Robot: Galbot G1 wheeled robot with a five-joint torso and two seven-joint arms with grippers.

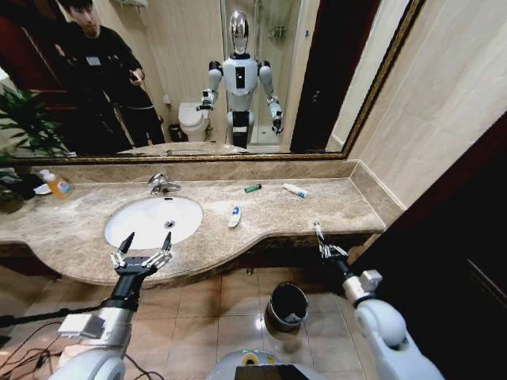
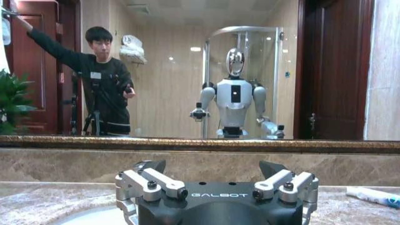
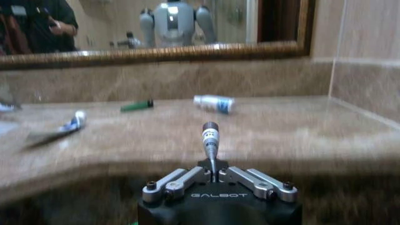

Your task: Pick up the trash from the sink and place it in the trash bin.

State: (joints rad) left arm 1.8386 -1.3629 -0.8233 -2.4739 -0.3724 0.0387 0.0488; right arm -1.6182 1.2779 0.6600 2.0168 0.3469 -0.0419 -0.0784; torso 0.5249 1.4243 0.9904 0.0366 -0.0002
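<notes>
Right gripper (image 1: 319, 232) clamped on thin white tube (image 3: 210, 140) at counter edge, left gripper (image 1: 142, 248) spread empty over sink (image 1: 119, 226); risk of tube slipping short of trash bin (image 1: 287, 306).

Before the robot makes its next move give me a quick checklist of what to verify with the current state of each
1. Left gripper open and free: ok, fingers spread, nothing in them, at the counter's front edge before the sink.
2. Right gripper holding something: ok, shut on a thin stick.
3. Trash bin reachable: ok, on the floor below the counter, between the arms.
4. Trash left: not ok, a green stick, a white tube and a white-and-blue tube lie on the counter.
5. Sink clear of trash: ok.
6. Orange bottle out of the way: ok.
</notes>
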